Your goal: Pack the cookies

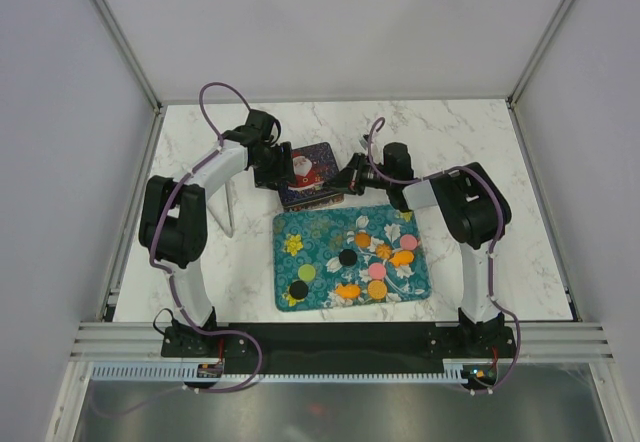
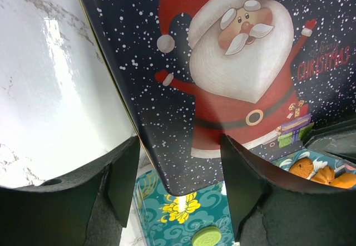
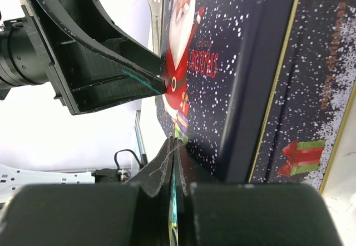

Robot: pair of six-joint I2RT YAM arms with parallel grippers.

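Several cookies (image 1: 347, 257), orange, pink, green and black discs, lie on the teal flowered tray (image 1: 320, 232). Behind the tray sits a dark blue Christmas tin (image 1: 310, 177). Its Santa lid (image 2: 233, 62) sits flat on the tin, behind the tray (image 2: 167, 224). My right gripper (image 1: 345, 177) is shut on nothing at the lid's front edge (image 3: 175, 146), beside the tin's side wall (image 3: 300, 90). My left gripper (image 1: 283, 169) stands open at the lid's left, with the lid's corner between its fingers (image 2: 178, 168). Orange cookies (image 2: 311, 169) show in front of the lid.
A pair of metal tongs lies on the marble table (image 1: 450, 132) left of the tray. White walls close the table in at the back and both sides. The arms' black base rail (image 1: 330, 337) runs along the near edge.
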